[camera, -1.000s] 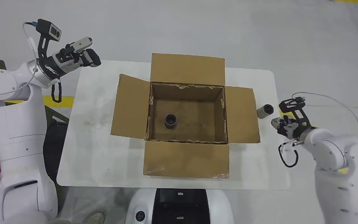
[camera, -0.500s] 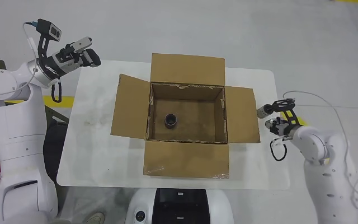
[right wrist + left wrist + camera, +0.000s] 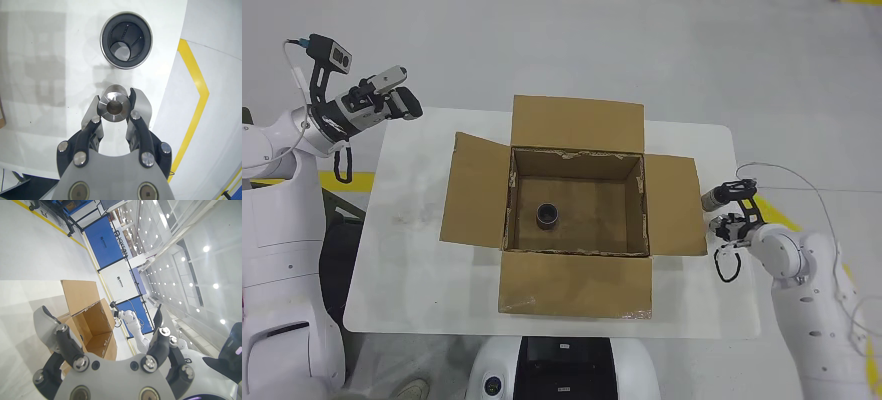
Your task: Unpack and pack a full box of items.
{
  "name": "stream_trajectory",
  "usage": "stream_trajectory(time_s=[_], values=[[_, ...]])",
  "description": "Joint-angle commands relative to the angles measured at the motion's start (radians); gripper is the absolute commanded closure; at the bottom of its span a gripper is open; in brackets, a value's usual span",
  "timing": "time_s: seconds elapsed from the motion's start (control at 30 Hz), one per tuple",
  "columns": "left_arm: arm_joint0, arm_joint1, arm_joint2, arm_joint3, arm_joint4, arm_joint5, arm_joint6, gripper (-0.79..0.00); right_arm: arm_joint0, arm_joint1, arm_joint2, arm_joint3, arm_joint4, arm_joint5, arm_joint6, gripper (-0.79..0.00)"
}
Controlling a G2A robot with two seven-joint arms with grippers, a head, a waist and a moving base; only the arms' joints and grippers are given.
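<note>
Left gripper [image 3: 400, 90]: fingers apart, empty, above the table's [image 3: 412, 260] far-left corner.
Risk, box [image 3: 577, 285]: its right flap could snag a part on the way in.
Risk, right gripper [image 3: 114, 103]: clamped on the steel sleeve [image 3: 114, 108]; smooth metal may slip, or it may nudge the bearing [image 3: 125, 65] nearby towards the table edge.
Count: one box, one ring [image 3: 547, 214] on its floor, one bearing, one sleeve.
</note>
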Motion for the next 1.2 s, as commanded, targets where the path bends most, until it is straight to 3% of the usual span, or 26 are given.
stream_trajectory(time_s=[0.0,0.23,0.3,0.37,0.5,0.83,1.03,1.17], values=[[0.0,0.0,0.0,0.0,0.0,0.0,0.0,-0.785,-0.002,0.001,-0.002,0.003,0.003,0.002,0.001,-0.074],[0.0,0.0,0.0,0.0,0.0,0.0,0.0,-0.785,-0.004,0.002,-0.009,0.023,0.018,0.009,-0.003,-0.111],[0.0,0.0,0.0,0.0,0.0,0.0,0.0,-0.785,-0.005,0.003,-0.011,0.024,0.02,0.008,-0.003,-0.2],[0.0,0.0,0.0,0.0,0.0,0.0,0.0,-0.785,-0.006,0.004,-0.013,0.024,0.015,0.003,-0.001,-0.345],[0.0,0.0,0.0,0.0,0.0,0.0,0.0,-0.785,-0.011,0.007,-0.006,0.009,0.023,0.004,0.003,-0.48],[0.0,0.0,0.0,0.0,0.0,0.0,0.0,-0.785,-0.038,0.02,0.068,-0.087,0.023,0.038,0.016,-0.48],[0.0,0.0,0.0,0.0,0.0,0.0,0.0,-0.785,-0.079,0.031,0.142,-0.219,0.014,0.045,0.025,-0.603],[0.0,0.0,0.0,0.0,0.0,0.0,0.0,-0.785,-0.093,0.034,0.168,-0.296,0.029,0.048,0.032,-0.606]])
